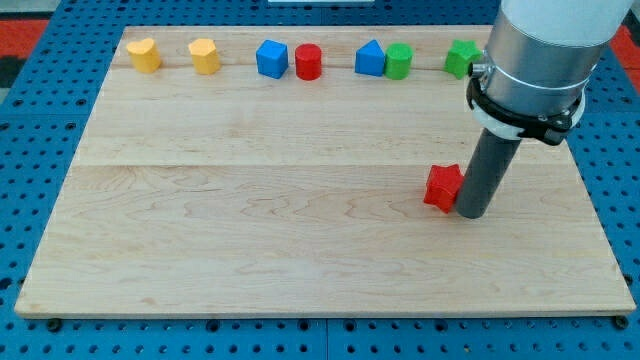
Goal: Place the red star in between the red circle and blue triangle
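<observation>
The red star (442, 187) lies on the wooden board at the view's middle right. My tip (472, 212) stands right against the star's right side, touching or nearly touching it. The red circle (308, 62) and the blue triangle (370, 58) stand apart in the row along the board's top edge, with a small gap between them. The star is well below and to the right of that gap.
Along the top edge from the left are a yellow heart-like block (144, 55), a yellow block (204, 56), a blue cube (271, 58), the red circle, the blue triangle, then a green cylinder (399, 61) touching the triangle, and a green block (462, 57) partly hidden by the arm. The board (250, 200) lies on a blue pegboard.
</observation>
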You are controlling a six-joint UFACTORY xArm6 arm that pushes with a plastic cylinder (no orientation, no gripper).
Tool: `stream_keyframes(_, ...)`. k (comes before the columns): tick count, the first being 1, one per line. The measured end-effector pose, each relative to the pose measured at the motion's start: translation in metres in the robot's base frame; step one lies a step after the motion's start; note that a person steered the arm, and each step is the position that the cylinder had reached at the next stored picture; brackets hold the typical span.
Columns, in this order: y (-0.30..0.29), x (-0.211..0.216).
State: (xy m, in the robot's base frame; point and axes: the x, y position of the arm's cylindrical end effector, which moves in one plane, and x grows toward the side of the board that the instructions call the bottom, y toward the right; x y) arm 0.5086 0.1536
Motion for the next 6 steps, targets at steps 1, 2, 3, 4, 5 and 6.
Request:
stream_keyframes(1, -0.043, 0.01)
stream_keyframes(2, -0.077, 0.009)
stream_keyframes(3, -0.049, 0.009)
stream_keyframes(4, -0.049, -0.014)
stream_keyframes(5, -0.002, -0.015)
stream_keyframes(6, 0.005, -0.046)
